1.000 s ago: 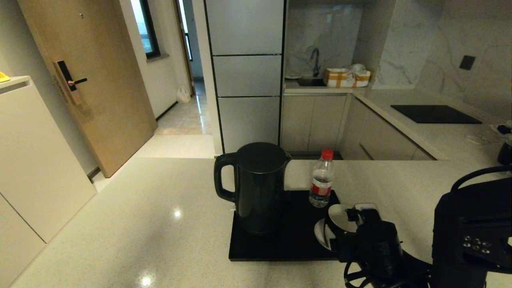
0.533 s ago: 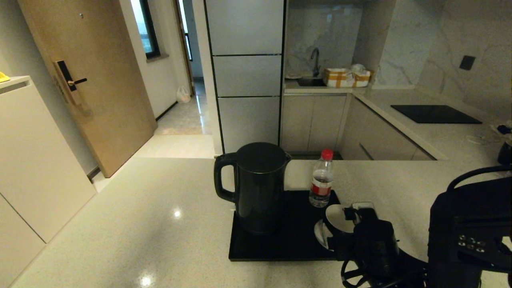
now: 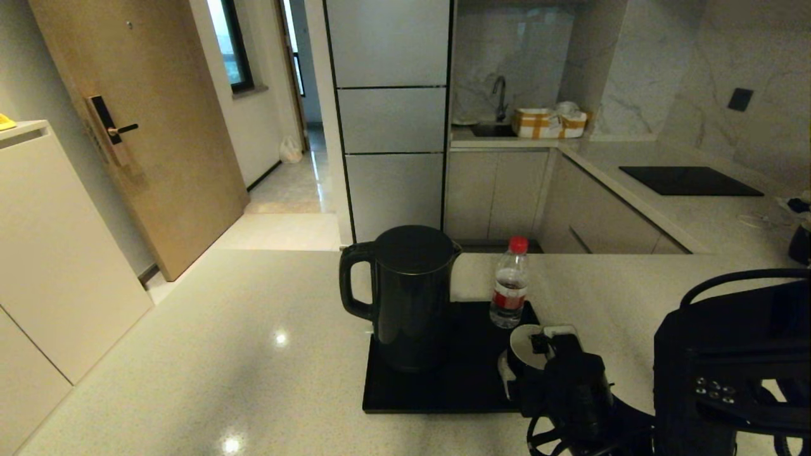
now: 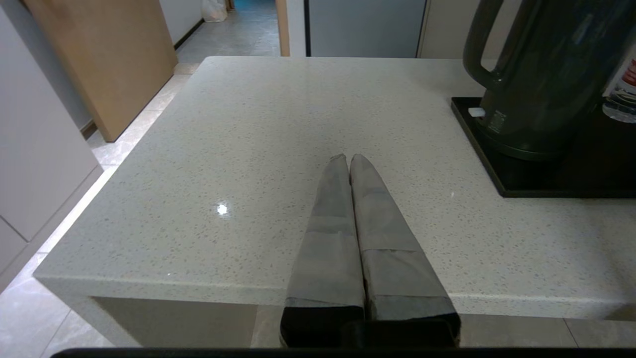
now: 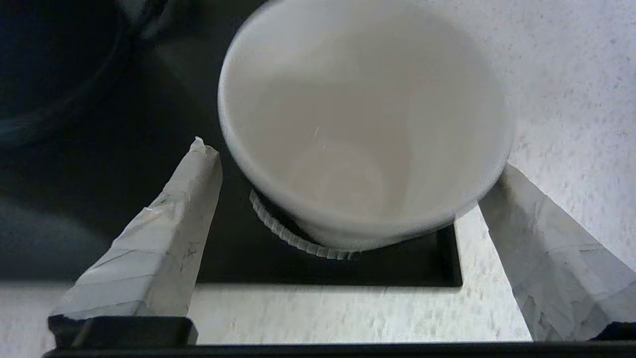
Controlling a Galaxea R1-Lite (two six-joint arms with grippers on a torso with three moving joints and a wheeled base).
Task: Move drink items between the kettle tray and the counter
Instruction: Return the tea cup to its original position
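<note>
The cup sits at the kettle tray's right edge, with the right gripper's fingers spread on both sides of it. Kettle and bottle are on the tray too. The left gripper hovers over the table, fingers pressed together.

Head view dim overall, room underexposed. Daylight enters through the window at upper left. Two small specular glints on the glossy counter, lower left. The kettle and the tray read as near-solid black, detail lost. Vertical lines bow toward frame edges. Left wrist view brighter, even, one glint on stone. Right wrist view: the cup rim soft, slightly blurred; pale interior evenly lit.
</note>
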